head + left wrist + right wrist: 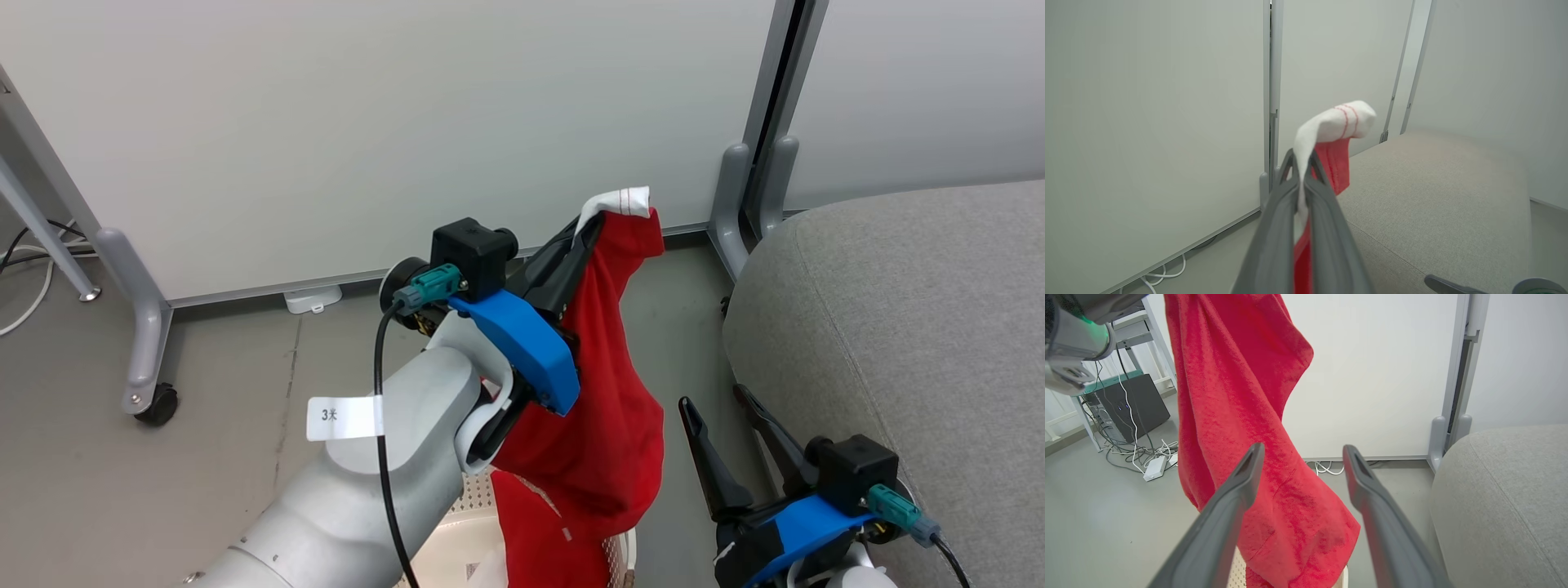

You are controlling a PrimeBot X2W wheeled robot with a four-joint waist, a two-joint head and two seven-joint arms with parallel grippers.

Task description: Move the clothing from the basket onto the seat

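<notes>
A red garment (608,408) with white trim (616,200) hangs in the air, pinched at its top by my left gripper (586,233), which is shut on it. In the left wrist view the white trim (1333,124) sticks out past the closed gripper (1301,163). The cloth (1241,416) drapes down toward the cream basket (453,551) at the bottom edge, where more red fabric (543,535) lies. My right gripper (712,400) stands open and empty, low at the right, next to the grey seat (906,327); its fingers (1241,490) frame the hanging cloth.
A white partition wall (392,122) stands behind, with a grey wheeled foot (147,359) on the left and grey posts (755,188) by the seat. Cables, a white adapter (1154,468) and a dark box (1137,402) lie on the floor at the left in the right wrist view.
</notes>
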